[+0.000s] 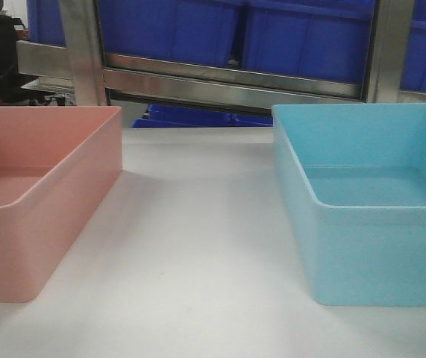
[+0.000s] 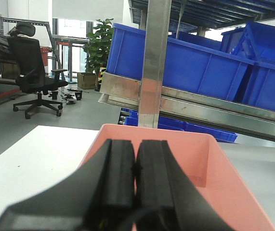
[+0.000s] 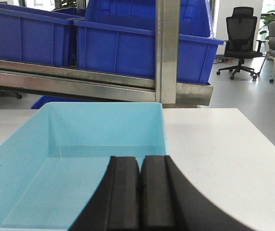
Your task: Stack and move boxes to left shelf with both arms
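White table [image 1: 198, 261] fills the exterior front-facing view, with a steel rack [image 1: 235, 78] behind it carrying dark blue storage bins [image 1: 302, 33]. The bins' tops run out of frame. More blue plastic shows under the rack's crossbar, but too little for us to say what it is. We note the pink tub [image 1: 41, 194] on the table at left, cut off by the left edge, and the light blue tub [image 1: 369, 224] at right, cut off by the right edge. Both stand upright, open and empty, well apart, with bare table between them. Neither arm shows in this view.

Left wrist view: we see the left gripper [image 2: 136, 168] just above the near end of the pink tub. Its black fingers [image 2: 120, 173] are pressed together, leaving only a thin seam, and nothing is held. They hide the tub's near wall and most of its floor. A steel upright [image 2: 154, 62] of the rack rises just past the tub's far wall. Beyond the table stand an office chair [image 2: 31, 72], a potted plant [image 2: 98, 43] and a cardboard box [image 2: 86, 80], all small and somewhat soft.

Right wrist view: the right gripper [image 3: 139, 187] sits over the near right part of the light blue tub, its fingers likewise closed against each other and gripping nothing. We cannot tell whether it touches the rim, since the contact area is below the frame. The tub's left rim is cropped.
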Available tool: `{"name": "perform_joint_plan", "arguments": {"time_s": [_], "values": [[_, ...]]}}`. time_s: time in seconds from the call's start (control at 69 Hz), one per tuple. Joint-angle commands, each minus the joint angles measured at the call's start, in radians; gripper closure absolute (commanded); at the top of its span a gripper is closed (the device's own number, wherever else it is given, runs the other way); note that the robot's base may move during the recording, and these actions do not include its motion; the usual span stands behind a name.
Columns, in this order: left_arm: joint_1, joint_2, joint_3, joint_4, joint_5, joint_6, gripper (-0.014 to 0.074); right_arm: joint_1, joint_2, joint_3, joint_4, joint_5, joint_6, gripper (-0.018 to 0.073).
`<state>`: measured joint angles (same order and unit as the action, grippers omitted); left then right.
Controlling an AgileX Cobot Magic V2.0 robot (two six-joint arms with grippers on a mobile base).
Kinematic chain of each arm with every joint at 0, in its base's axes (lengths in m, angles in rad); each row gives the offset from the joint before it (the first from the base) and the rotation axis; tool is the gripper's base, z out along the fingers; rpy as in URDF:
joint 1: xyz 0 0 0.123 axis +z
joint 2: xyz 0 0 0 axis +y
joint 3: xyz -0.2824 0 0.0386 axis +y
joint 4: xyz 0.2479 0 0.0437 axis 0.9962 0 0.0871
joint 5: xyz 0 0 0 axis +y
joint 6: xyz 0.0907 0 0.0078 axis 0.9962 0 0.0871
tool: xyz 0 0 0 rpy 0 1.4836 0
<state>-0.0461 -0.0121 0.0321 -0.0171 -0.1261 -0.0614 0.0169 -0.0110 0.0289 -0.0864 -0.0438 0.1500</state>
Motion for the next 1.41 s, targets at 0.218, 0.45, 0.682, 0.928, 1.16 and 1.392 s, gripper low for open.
{"name": "perform_joint_plan", "arguments": {"time_s": [0.218, 0.45, 0.682, 0.928, 1.16, 1.392], "values": [[-0.001, -0.014, 0.029, -0.007, -0.09, 0.0, 0.0599, -0.005, -0.019, -0.018, -0.013, -0.082, -0.002, 0.051], [-0.001, -0.014, 0.021, -0.007, -0.082, 0.0, 0.0599, -0.005, -0.019, -0.018, -0.013, -0.082, -0.002, 0.051], [-0.001, 0.043, -0.129, 0.065, 0.133, 0.0, 0.0599, -0.005, -0.019, -0.018, -0.013, -0.082, -0.002, 0.051], [-0.001, 0.29, -0.362, 0.087, 0.366, 0.0, 0.0599, -0.005, -0.019, -0.018, -0.013, -0.082, -0.002, 0.051], [-0.001, 0.578, -0.588, -0.005, 0.659, 0.0, 0.0599, -0.005, -0.019, -0.018, -0.013, -0.082, -0.002, 0.051], [-0.001, 0.857, -0.726, -0.068, 0.723, 0.0, 0.0599, -0.005, -0.019, -0.018, -0.013, -0.082, -0.002, 0.051]]}}
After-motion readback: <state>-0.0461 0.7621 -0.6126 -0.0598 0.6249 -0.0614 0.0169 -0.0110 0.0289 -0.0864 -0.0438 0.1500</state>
